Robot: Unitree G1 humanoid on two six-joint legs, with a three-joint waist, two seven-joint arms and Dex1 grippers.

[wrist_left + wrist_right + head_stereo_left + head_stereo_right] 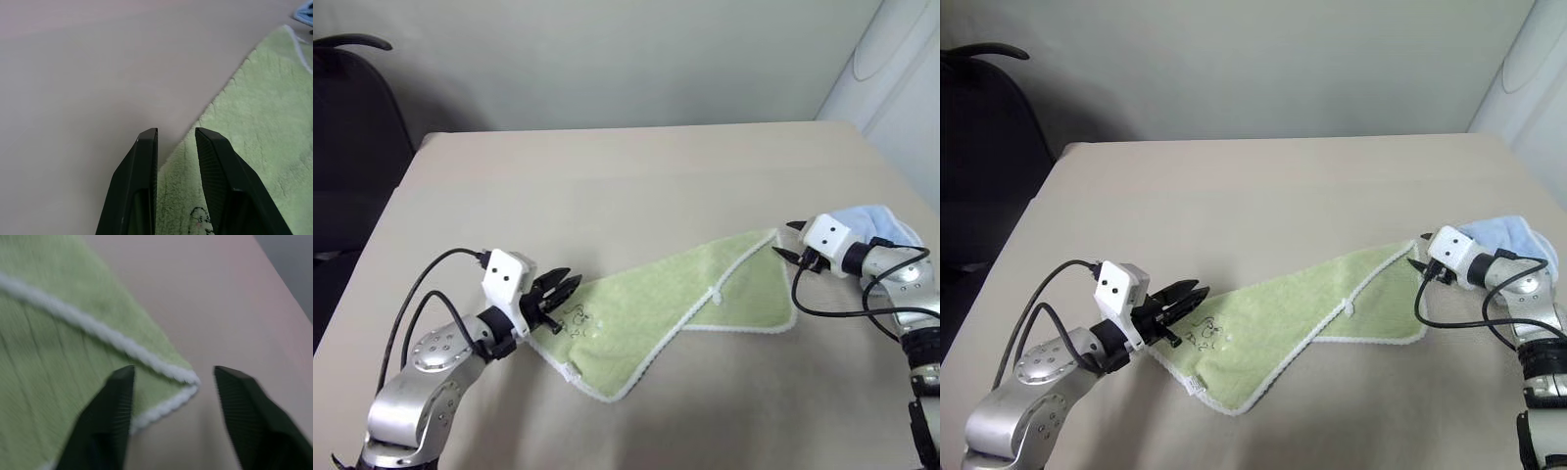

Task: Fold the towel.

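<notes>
The light green towel (656, 313) lies on the table, partly folded over itself, with white edging and a small dark embroidered mark (578, 319) near its left corner. My left gripper (563, 291) sits low over that corner, jaws a narrow gap apart; the towel's edge (205, 115) runs out from between the fingers (142, 176). My right gripper (785, 239) is at the towel's far right corner (188, 379), open wide. The corner lies flat between its two fingers (115, 401) and neither finger touches it.
A smaller light blue cloth (883, 222) is bunched behind my right wrist near the table's right edge. The beige table (607, 186) stretches bare beyond the towel. A black chair (352, 117) stands off the table's left side.
</notes>
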